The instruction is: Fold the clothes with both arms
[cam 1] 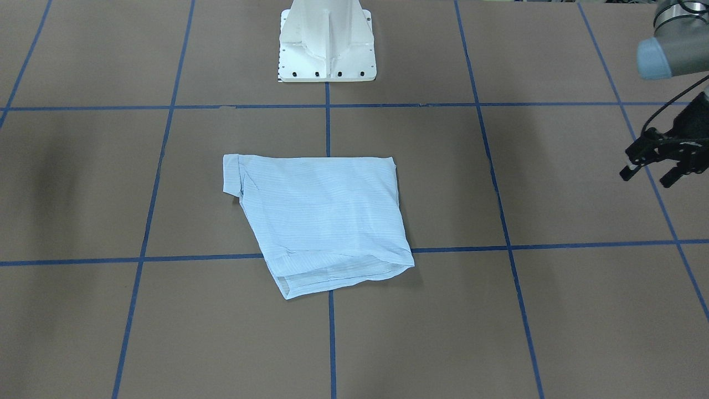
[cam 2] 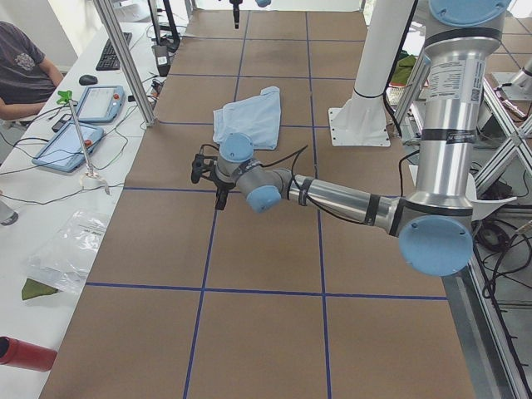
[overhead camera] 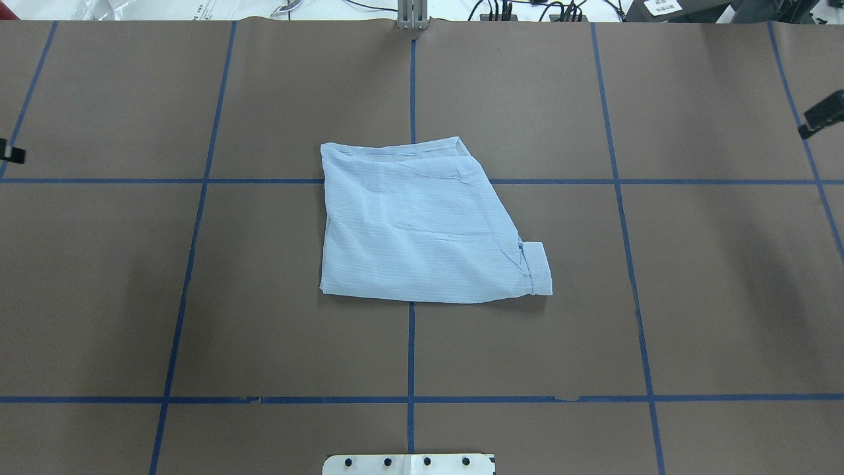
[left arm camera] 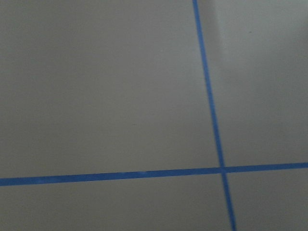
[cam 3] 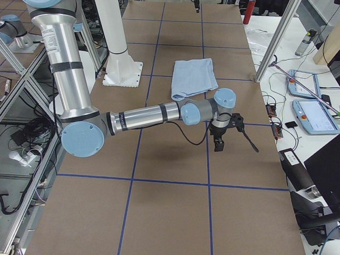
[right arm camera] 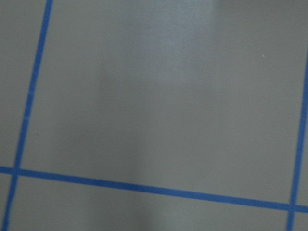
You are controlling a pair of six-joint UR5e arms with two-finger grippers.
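Observation:
The clothes are one light-blue striped shirt (cam 1: 324,216), folded into a compact slanted shape and lying flat in the middle of the brown table (overhead camera: 415,231), with a cuff sticking out at one corner. My left gripper (cam 1: 647,177) hovers far off to the side of the shirt, open with nothing between its fingers; its arm reaches low over the table (cam 2: 332,195). Of my right gripper (overhead camera: 821,115) only a black sliver shows at the overhead view's edge, also far from the shirt, and it is open too. Both wrist views show only bare table and blue tape.
The white pedestal base (cam 1: 327,50) stands behind the shirt. Blue tape lines (overhead camera: 412,349) grid the table. A side desk with tablets (cam 2: 83,125) and a seated person (cam 2: 21,71) runs along the table's far edge. A metal post (overhead camera: 412,16) stands there too.

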